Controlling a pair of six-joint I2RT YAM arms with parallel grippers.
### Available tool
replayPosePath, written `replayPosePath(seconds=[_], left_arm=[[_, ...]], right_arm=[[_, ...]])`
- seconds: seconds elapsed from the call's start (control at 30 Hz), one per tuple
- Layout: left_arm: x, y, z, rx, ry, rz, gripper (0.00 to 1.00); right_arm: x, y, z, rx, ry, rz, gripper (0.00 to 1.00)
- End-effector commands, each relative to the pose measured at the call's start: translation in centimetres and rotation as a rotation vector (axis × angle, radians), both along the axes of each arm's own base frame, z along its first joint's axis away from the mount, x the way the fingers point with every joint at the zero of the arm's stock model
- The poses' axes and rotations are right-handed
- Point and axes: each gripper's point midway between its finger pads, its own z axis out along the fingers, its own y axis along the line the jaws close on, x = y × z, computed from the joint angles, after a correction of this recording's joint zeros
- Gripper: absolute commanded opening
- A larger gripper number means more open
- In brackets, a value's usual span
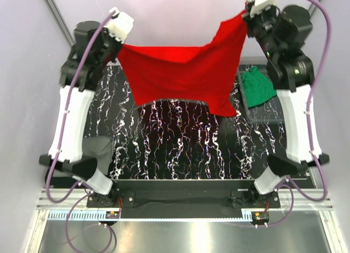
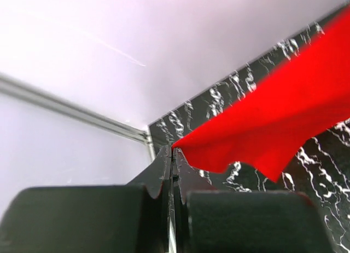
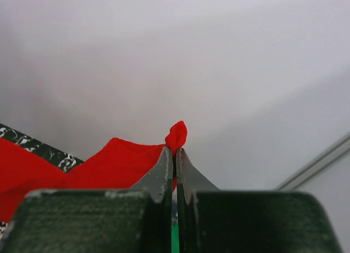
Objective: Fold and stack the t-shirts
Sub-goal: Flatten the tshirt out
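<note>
- Three t-shirts show: one dark grey t-shirt [image 1: 99,150], one red t-shirt [image 1: 180,72] and one green t-shirt [image 1: 258,84].
- Two arms stand at the near edge of the desk [image 1: 180,149], each with one claw.
- The dark grey t-shirt lies on the desk's left side, partly under the left arm.
- The red t-shirt hangs spread in the air over the far half of the desk, pinched at one upper corner by each claw and sagging between them.
- The green t-shirt lies crumpled at the right, in a bin [image 1: 270,113] beside the right arm.
- Any print on the small boards [image 1: 113,213] at the arm bases is too small to read.
- The left claw [image 1: 121,44] is closed tight on the red cloth. In the left wrist view its fingers [image 2: 163,165] meet with no gap, and the shirt's corner [image 2: 180,146] starts at their tips.
- The right claw [image 1: 247,15] is likewise clamped on the red t-shirt, holding its corner farther up in the overhead view than the left one. In the right wrist view a small red tuft [image 3: 176,135] pokes out above the pressed-together fingertips.
</note>
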Motion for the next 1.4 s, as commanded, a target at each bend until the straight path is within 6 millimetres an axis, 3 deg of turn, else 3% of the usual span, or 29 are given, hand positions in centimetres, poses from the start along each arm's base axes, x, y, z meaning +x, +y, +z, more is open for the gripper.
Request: replayPosePath(seconds=[0.0, 0.03, 0.07, 0.27, 0.33, 0.5, 0.63, 0.73, 1.03, 1.17, 1.2, 1.37], left_arm=[[-3.7, 1.3, 6.8, -0.067, -0.202, 0.035, 0.0], [-4.3, 1.3, 7.3, -0.073, -0.217, 0.027, 0.0], [-5.4, 1.6, 8.4, -0.082, -0.245, 0.027, 0.0], [-8.7, 2.1, 12.2, -0.089, -0.37, -0.004, 0.0], [-9.1, 2.5, 13.3, -0.08, -0.405, 0.008, 0.0], [-8.7, 3.2, 14.1, -0.062, -0.443, 0.052, 0.0], [-7.9, 3.9, 14.9, -0.061, -0.48, 0.107, 0.0], [-6.5, 3.9, 14.2, -0.039, -0.475, 0.125, 0.0], [-0.5, 2.5, 8.2, 0.016, -0.368, 0.133, 0.0], [0.0, 2.5, 9.9, -0.006, -0.413, 0.146, 0.0], [-0.4, 2.6, 11.1, -0.017, -0.441, 0.146, 0.0], [-2.1, 2.8, 13.4, -0.024, -0.495, 0.13, 0.0]], right_arm=[[-3.0, -1.9, 1.0, -0.028, -0.031, -0.054, 0.0], [-3.2, -2.0, 0.2, -0.043, -0.014, -0.056, 0.0], [-4.8, -2.6, 1.2, -0.041, -0.041, -0.059, 0.0], [-8.3, -4.2, 3.6, 0.021, -0.104, -0.079, 0.0], [-9.2, -4.6, 5.4, 0.04, -0.151, -0.079, 0.0], [-9.3, -5.2, 7.4, 0.028, -0.219, -0.115, 0.0], [-6.7, -5.5, 7.3, -0.003, -0.25, -0.189, 0.0], [-4.3, -5.3, 6.6, -0.017, -0.253, -0.225, 0.0], [3.7, -3.2, 2.4, -0.047, -0.186, -0.259, 0.0], [4.5, -2.8, 3.8, -0.052, -0.233, -0.26, 0.0], [4.4, -2.6, 4.2, -0.059, -0.245, -0.253, 0.0], [2.1, -3.3, 7.2, -0.044, -0.328, -0.253, 0.0]])
